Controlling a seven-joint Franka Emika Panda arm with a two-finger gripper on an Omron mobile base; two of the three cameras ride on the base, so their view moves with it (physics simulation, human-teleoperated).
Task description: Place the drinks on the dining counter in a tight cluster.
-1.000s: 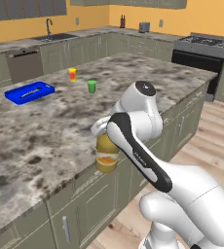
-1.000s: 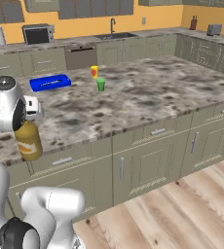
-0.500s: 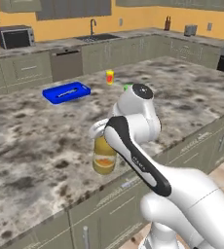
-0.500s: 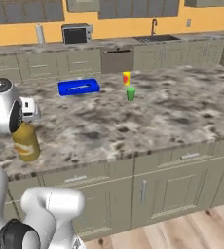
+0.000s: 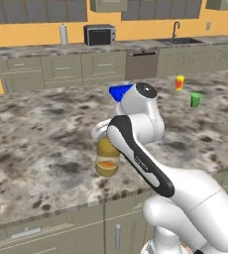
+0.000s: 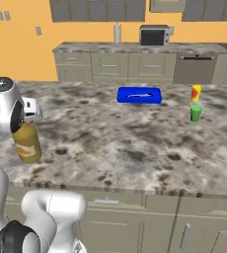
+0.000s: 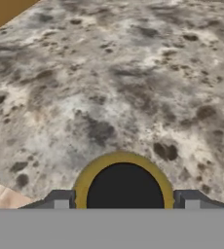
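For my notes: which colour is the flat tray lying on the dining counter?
Bright blue. The tray shows best in the right base view.

Speckled dining counter (image 6: 135, 143) carries blue tray (image 6: 139, 95), two cups (image 6: 196, 113).

So the arm's gripper (image 6: 22, 124) has the amber juice jug (image 6: 27, 143) clamped at its neck, hanging upright over the near-left part of the speckled counter (image 6: 125, 143). Further back sit a blue tray (image 6: 139, 95), a yellow cup (image 6: 196, 92) and a green cup (image 6: 196, 113).
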